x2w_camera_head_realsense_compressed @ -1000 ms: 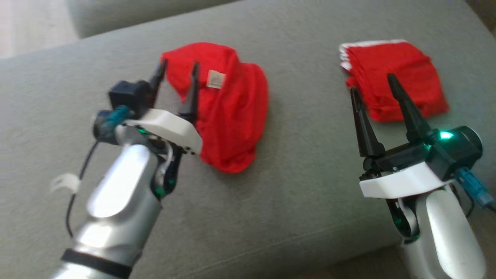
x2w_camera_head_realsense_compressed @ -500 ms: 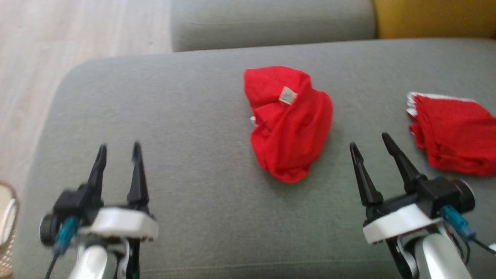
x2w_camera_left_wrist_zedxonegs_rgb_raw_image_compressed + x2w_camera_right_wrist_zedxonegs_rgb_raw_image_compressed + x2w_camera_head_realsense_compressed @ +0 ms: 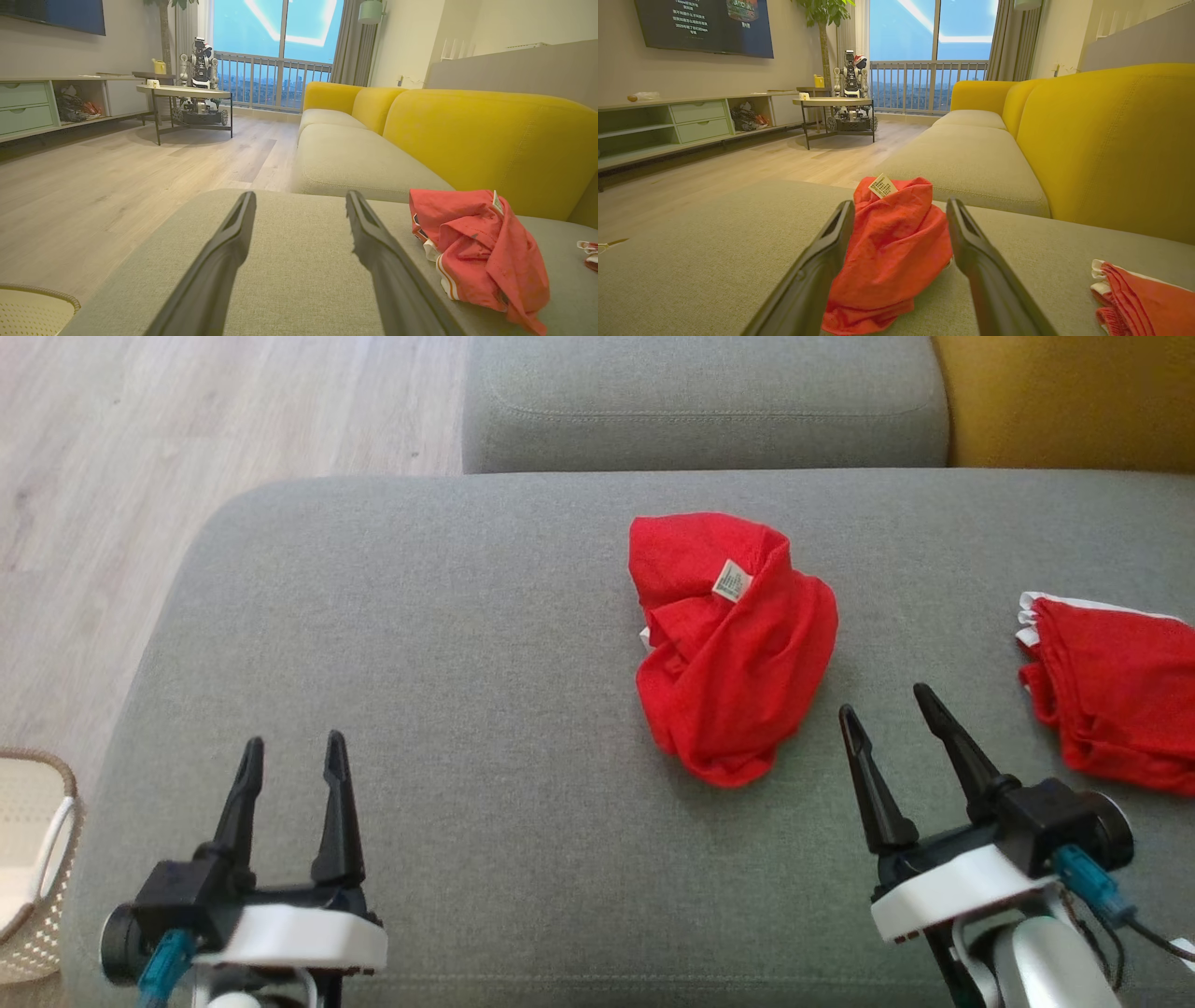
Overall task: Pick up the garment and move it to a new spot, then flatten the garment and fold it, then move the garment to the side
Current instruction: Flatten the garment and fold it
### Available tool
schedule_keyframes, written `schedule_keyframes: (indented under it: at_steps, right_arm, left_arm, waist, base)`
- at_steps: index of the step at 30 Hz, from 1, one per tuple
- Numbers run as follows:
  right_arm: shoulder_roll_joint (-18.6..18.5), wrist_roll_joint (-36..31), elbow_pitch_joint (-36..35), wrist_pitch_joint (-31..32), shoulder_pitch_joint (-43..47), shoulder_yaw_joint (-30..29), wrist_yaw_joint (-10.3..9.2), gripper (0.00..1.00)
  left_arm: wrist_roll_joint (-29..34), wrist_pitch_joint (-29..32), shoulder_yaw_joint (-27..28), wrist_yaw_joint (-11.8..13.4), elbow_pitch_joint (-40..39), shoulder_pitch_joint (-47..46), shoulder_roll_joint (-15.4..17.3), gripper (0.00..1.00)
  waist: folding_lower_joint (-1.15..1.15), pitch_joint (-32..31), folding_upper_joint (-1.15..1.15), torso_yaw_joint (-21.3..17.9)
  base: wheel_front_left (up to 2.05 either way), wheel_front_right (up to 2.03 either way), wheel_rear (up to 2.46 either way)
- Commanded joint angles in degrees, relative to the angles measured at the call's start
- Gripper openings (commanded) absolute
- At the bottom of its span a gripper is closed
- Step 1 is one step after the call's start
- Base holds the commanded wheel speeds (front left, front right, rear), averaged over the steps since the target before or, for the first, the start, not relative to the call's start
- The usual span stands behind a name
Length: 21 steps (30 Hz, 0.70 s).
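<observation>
Head view: a crumpled red garment point(image 3: 733, 649) lies on a grey sofa cushion point(image 3: 420, 663), right of the middle, with a white label point(image 3: 732, 581) on top. The left end effector point(image 3: 293, 743) is seen at the lower left, fingers spread and empty, well apart from the garment. The right end effector point(image 3: 886, 702) is seen at the lower right, also spread and empty, its tips near the garment's lower right edge. A folded red cloth point(image 3: 1111, 695) lies at the far right, and a basket point(image 3: 28, 859) stands on the floor at the left.

Left wrist view: the garment point(image 3: 476, 247) is seen off to the right of the spread fingers.

Right wrist view: the garment point(image 3: 892, 242) is framed between the spread fingers, ahead of them and, as far as can be seen, not touched.

The pick-up seems not yet begun, and the right arm looks better placed for it. A raised fold near the label is probably best pinched rather than the whole heap, so the cloth hangs open for flattening. The folded cloth should be left undisturbed.
</observation>
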Motion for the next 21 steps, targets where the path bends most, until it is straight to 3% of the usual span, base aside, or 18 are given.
schedule_keyframes:
  at_steps: [1, 12, 21]
  right_arm:
    - [0.0, -0.06, -1.48, -0.55, -1.94, 1.21, -0.02, 1.0]
    - [0.0, -1.82, 3.49, 1.72, -9.62, 1.89, -0.02, 1.0]
    - [0.0, -8.74, 16.99, 3.66, -23.09, -0.1, -0.02, 1.0]
  left_arm:
    - [0.71, -0.29, 2.48, -0.73, -1.72, -3.14, -0.49, 1.0]
    - [1.59, -0.29, 1.41, -3.33, 0.37, -3.5, -1.83, 1.0]
    - [-0.22, -0.29, -1.42, -3.31, 1.3, -6.76, -1.89, 1.0]
  waist:
    - [0.01, 0.15, 0.0, 0.14]
    - [0.01, 2.68, 0.0, 2.68]
    - [0.01, 6.81, 0.0, 8.14]
  base:
    - [0.0, 0.0, 0.0]
    - [0.0, 0.0, 0.0]
    - [0.0, 0.0, 0.0]
